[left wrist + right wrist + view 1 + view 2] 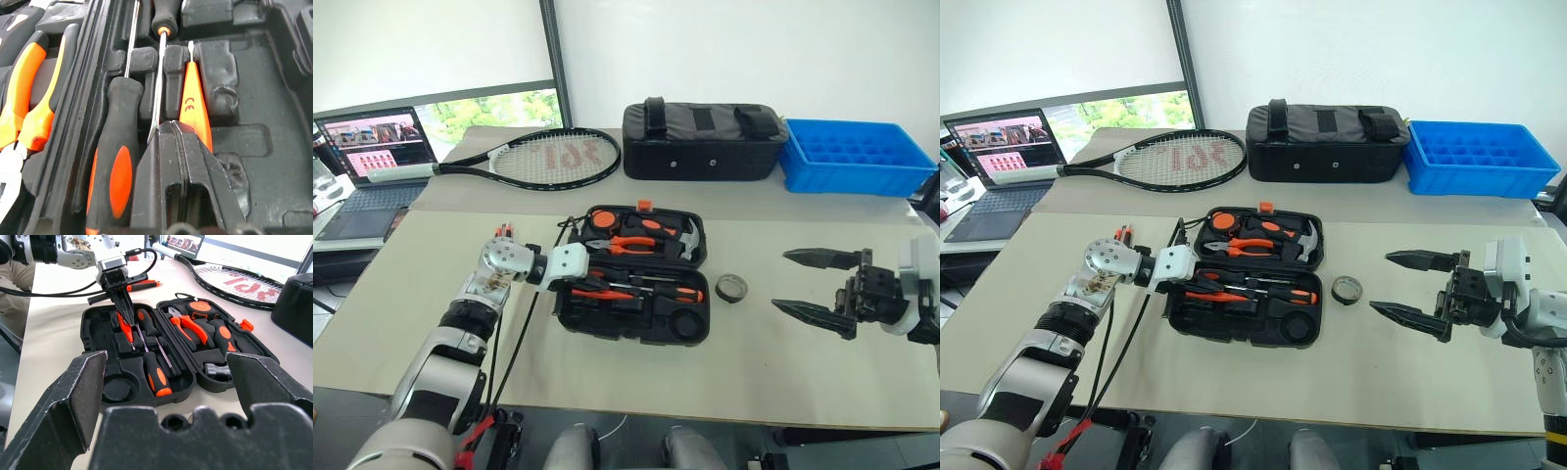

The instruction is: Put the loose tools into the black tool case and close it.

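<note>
The black tool case (636, 336) lies open at mid table. Two black-and-orange screwdrivers (117, 166) and a small orange tester screwdriver (194, 105) lie in recesses of its near half. My left gripper (173, 126) is shut, its tip resting between a screwdriver shaft and the tester, nothing visible between the fingers. A small black tape roll (731, 287) sits on the table just right of the case. Another black-and-orange tool (142, 284) lies on the table by my left wrist. My right gripper (781, 281) hovers open to the right of the roll, holding nothing.
The case's far half holds orange-handled pliers (626, 242) and a hammer (680, 240). At the back lie a tennis racket (553, 157), a black fabric bag (705, 142) and a blue tray (857, 157). A laptop (372, 157) stands far left.
</note>
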`<state>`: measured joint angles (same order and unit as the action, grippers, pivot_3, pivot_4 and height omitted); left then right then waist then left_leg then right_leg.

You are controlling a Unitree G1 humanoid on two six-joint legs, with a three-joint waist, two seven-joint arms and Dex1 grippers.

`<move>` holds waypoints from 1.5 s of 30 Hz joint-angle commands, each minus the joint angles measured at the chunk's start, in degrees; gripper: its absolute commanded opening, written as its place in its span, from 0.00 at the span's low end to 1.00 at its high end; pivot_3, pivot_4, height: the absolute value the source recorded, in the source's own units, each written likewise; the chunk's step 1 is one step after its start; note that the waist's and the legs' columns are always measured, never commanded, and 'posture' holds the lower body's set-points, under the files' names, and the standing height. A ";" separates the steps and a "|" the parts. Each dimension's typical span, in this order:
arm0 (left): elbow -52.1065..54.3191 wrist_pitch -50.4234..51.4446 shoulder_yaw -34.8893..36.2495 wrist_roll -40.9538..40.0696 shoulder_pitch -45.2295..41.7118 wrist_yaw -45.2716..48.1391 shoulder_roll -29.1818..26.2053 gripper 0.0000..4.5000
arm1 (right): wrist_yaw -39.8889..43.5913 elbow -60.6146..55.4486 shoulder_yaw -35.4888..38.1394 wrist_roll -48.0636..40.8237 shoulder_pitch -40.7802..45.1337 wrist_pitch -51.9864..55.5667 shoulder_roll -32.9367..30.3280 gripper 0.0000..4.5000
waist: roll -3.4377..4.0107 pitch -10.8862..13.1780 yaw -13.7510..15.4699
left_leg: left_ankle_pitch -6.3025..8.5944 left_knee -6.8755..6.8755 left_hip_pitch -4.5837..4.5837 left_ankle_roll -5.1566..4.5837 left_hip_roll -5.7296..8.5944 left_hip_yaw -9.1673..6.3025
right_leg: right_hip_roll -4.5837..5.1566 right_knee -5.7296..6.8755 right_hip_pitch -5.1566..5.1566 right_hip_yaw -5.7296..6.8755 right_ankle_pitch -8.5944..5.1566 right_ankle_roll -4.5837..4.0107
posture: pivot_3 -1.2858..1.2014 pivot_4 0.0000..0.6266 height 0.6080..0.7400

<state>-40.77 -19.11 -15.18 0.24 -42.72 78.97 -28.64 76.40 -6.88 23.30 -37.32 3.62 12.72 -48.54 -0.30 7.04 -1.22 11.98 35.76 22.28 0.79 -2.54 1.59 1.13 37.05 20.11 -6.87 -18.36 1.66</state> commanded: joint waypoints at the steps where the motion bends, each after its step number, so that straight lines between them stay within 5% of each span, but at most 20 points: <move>1: -0.07 -2.42 -1.48 1.13 2.39 0.69 -0.21 0.00 | -0.18 -1.93 1.88 -1.75 -0.42 -0.35 -0.06 1.00 | 0.00 -0.01 0.01 | 0.00 0.00 0.00 0.00 0.00 0.00 | 0.00 0.00 0.00 0.00 0.00 0.00 | 0.52 0.24 0.76; 12: 3.06 -3.74 4.52 -6.72 4.13 -0.73 1.26 0.00 | -0.53 -1.60 1.30 -1.44 -0.66 -0.76 0.36 1.00 | -0.02 0.01 0.19 | 0.01 0.02 0.04 -0.01 0.00 0.00 | 0.01 -0.01 0.02 0.00 0.01 -0.02 | 0.52 0.24 0.76; 21: 1.32 -5.19 2.19 -2.30 5.39 -2.10 -0.78 0.00 | -0.16 -1.16 0.81 -1.25 0.08 -0.57 0.37 1.00 | -0.01 0.01 0.18 | 0.01 0.03 0.04 -0.01 0.00 0.00 | 0.00 -0.01 0.03 0.01 0.01 -0.02 | 0.52 0.24 0.76; 30: 11.20 11.00 9.74 -10.66 7.25 -10.62 0.59 0.00 | 0.69 -1.69 0.06 -1.67 0.92 0.19 -0.05 1.00 | -0.02 0.02 0.10 | 0.01 0.03 0.06 -0.01 -0.03 -0.01 | 0.00 0.01 0.04 0.02 0.00 0.00 | 0.52 0.24 0.76; 33: 19.10 21.13 16.42 -14.05 9.73 -20.96 0.59 0.15 | -0.76 -1.27 -1.65 -1.54 4.10 -0.49 1.87 1.00 | -0.03 0.03 -0.05 | 0.01 0.03 0.07 -0.01 -0.07 -0.02 | -0.01 0.03 0.05 0.05 0.01 0.00 | 0.52 0.24 0.76; 43: 24.66 40.67 29.66 -13.37 12.93 -49.02 -0.43 0.95 | 2.37 4.73 -5.87 0.01 10.97 -1.31 2.43 1.00 | 0.02 0.00 -0.10 | 0.01 0.03 0.01 -0.01 -0.10 -0.08 | 0.00 0.04 0.04 0.07 0.04 -0.02 | 0.52 0.24 0.76; 45: 25.67 44.66 28.23 -12.29 13.71 -50.38 -0.90 0.99 | 2.78 5.50 -6.42 0.14 11.83 -1.37 2.37 1.00 | 0.01 -0.01 0.16 | 0.01 0.03 0.00 -0.01 -0.09 -0.08 | 0.01 0.03 0.03 0.08 0.05 -0.02 | 0.52 0.24 0.76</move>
<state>-17.97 22.23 13.25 -13.07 -29.22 30.70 -28.55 78.58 -1.35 16.48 -37.06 14.10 12.56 -45.88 -0.28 7.03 -1.07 11.99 35.79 22.28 0.78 -2.62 1.51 1.14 37.08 20.14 -6.79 -18.31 1.64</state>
